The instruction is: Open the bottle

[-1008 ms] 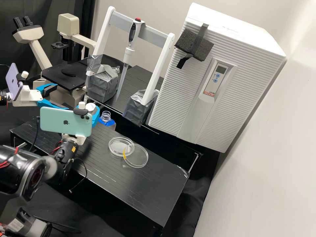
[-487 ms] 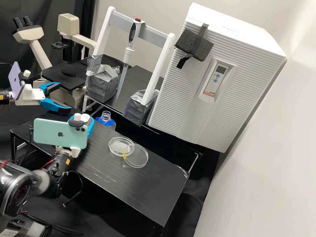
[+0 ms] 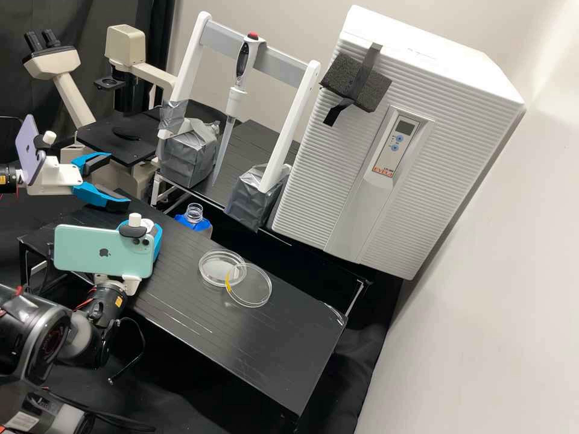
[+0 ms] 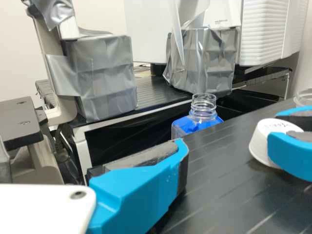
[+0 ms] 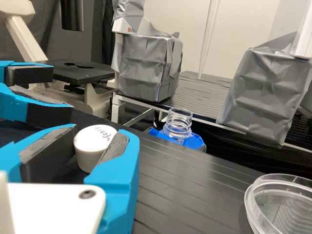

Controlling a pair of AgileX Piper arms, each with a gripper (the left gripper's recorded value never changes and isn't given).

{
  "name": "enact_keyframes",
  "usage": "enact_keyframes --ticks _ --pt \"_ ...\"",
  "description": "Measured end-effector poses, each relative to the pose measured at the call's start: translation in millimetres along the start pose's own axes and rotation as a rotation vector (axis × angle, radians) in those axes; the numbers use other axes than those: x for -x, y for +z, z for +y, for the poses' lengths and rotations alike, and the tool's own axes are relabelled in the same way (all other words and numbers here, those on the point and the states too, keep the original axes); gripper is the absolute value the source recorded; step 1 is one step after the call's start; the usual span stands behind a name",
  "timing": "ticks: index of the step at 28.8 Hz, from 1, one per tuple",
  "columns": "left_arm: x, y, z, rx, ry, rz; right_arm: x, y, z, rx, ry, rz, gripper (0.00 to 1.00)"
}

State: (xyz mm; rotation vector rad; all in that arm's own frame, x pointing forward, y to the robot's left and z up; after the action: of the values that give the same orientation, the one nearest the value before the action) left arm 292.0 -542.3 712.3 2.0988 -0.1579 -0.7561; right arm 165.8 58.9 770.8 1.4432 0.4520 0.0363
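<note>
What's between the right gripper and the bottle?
Only bare bench between the right gripper and the bottle, in the right wrist view; that gripper holds the cap.

The bottle (image 3: 194,215) stands uncapped just past the far edge of the table (image 3: 265,337), with a blue wrapping below its clear, open neck. Near it to the left, the right gripper (image 3: 155,236) hangs over the table, its blue fingers mostly hidden behind a teal phone (image 3: 102,253) on the wrist. Farther left, the left gripper (image 3: 119,179) has its fingers spread wide. Two clear petri dishes (image 3: 217,265) overlap mid-table. At the far side a pipette (image 3: 232,102) hangs beside a ribbed white machine (image 3: 362,150).
</note>
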Motion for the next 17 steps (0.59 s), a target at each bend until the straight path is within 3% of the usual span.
enact_keyframes --ticks 7,15,16,17 --pt "0.8 0.0 -1.2 0.001 -0.004 0.001 0.8 5.4 4.3 0.000 0.026 -0.032 0.00" --pt "0.8 0.0 -1.2 0.001 -0.004 0.001 0.9 6.3 5.1 0.001 0.030 -0.037 0.00" --pt "0.8 0.0 -1.2 0.001 -0.004 0.001 0.8 6.4 4.9 0.000 0.029 -0.038 1.00" --pt "0.8 0.0 -1.2 0.001 -0.004 0.001 0.7 6.7 4.7 0.000 0.028 -0.039 1.00"
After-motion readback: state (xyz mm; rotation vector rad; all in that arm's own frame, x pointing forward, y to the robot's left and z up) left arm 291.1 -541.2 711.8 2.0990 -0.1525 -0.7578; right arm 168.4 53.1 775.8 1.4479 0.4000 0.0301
